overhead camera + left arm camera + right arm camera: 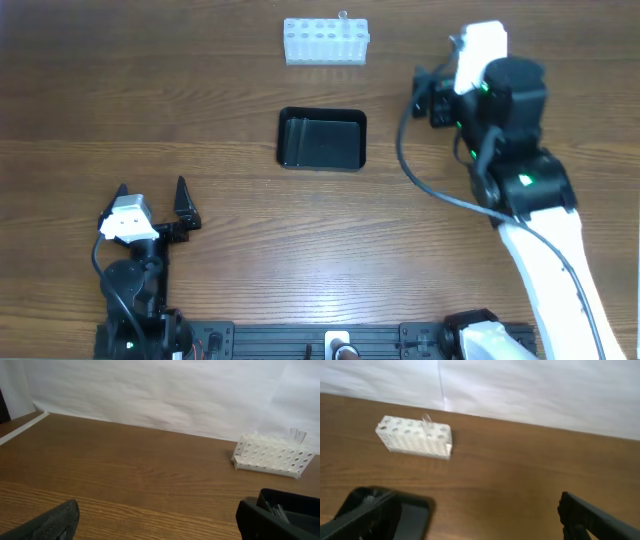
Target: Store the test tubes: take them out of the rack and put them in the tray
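The white test tube rack [326, 42] stands at the far middle of the table, with two clear tubes [343, 16] upright near its right end. The black tray [322, 139] lies just in front of it, and clear tubes [274, 508] lie inside. My left gripper [152, 195] rests open and empty near the table's front left, far from both. My right gripper [418, 90] hangs open and empty to the right of the tray and rack. From the right wrist I see the rack [415, 436], its tubes [426, 420] and a tray corner [417, 510].
Bare brown wooden table surrounds the rack [272, 455] and tray [295, 502]. A white backdrop closes off the far edge. A black rail with the arm bases [330, 340] runs along the front edge.
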